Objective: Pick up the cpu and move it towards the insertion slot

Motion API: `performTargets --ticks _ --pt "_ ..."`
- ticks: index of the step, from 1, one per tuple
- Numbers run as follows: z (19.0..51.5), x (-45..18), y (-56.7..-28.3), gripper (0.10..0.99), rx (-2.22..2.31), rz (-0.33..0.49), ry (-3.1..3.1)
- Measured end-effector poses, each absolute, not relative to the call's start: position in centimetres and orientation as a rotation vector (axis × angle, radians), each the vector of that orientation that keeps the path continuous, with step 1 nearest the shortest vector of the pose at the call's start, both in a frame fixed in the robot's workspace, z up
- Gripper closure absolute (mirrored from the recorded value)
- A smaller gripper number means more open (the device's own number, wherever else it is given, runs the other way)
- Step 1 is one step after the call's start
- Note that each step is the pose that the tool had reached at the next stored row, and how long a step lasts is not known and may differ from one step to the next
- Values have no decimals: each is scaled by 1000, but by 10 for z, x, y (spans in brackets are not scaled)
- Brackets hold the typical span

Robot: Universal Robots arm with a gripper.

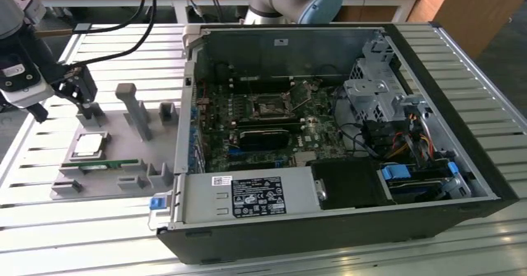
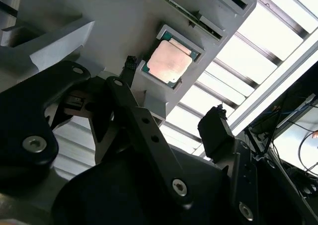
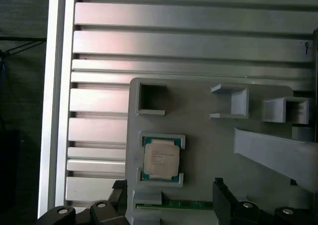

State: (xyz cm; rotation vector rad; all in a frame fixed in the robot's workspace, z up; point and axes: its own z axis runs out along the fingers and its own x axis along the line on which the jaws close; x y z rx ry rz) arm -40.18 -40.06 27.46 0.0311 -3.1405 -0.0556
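Note:
The cpu [image 1: 89, 145] is a flat silvery square chip lying in a recess of the grey holder plate [image 1: 123, 134], on the exterior view's left. My gripper [image 1: 62, 110] hangs open above the plate's far left corner, a little away from the cpu and holding nothing. In both wrist views the cpu [image 2: 169, 61] [image 3: 161, 159] lies bare beyond the spread black fingertips [image 2: 216, 128] [image 3: 219, 187]. The insertion slot [image 1: 270, 108], a square metal-framed socket with a dark centre, sits on the motherboard inside the open computer case [image 1: 485, 183].
A long green memory stick [image 1: 103, 163] lies on the holder plate just in front of the cpu. Grey posts and brackets [image 1: 136, 112] rise from the plate between the cpu and the case wall [image 1: 191, 103]. Everything stands on a ribbed metal table [image 1: 74, 226].

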Motion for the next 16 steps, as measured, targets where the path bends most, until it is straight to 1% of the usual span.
performTargets --ticks 16 --pt "263 -402 -401 310 31 -53 -3141"
